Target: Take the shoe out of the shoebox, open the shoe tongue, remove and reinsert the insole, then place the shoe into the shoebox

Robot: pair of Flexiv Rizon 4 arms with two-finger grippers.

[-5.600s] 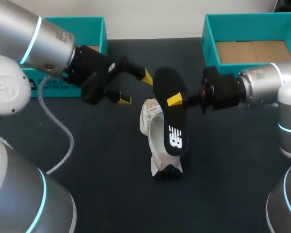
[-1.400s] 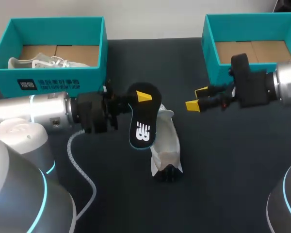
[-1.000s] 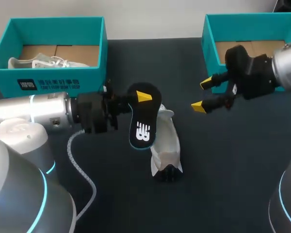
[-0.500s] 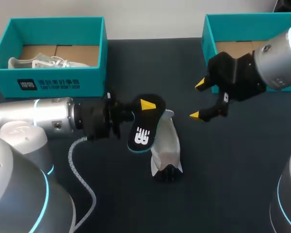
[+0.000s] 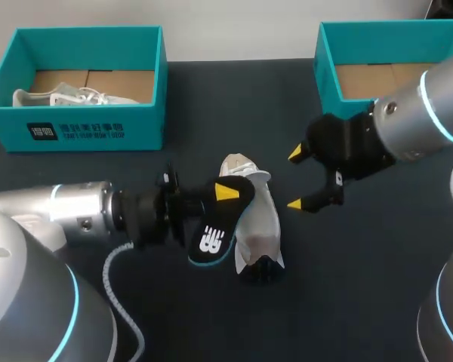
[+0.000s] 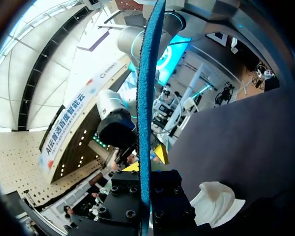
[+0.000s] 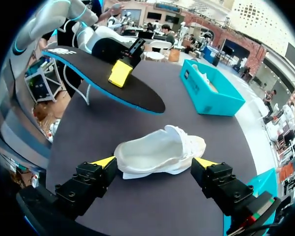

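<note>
Right gripper [image 5: 295,179] has come down beside the shoe [image 5: 258,215], spread open; left gripper [image 5: 220,194] clamps the insole [image 5: 211,226] (thin, floppy). I'd pinch the soft shoe's collar.

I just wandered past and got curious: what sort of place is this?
Probably a robot test bench for handling shoes. On a dark table, the left gripper holds a black insole up beside a white shoe, the right gripper is open nearby, and teal shoeboxes stand behind.
</note>
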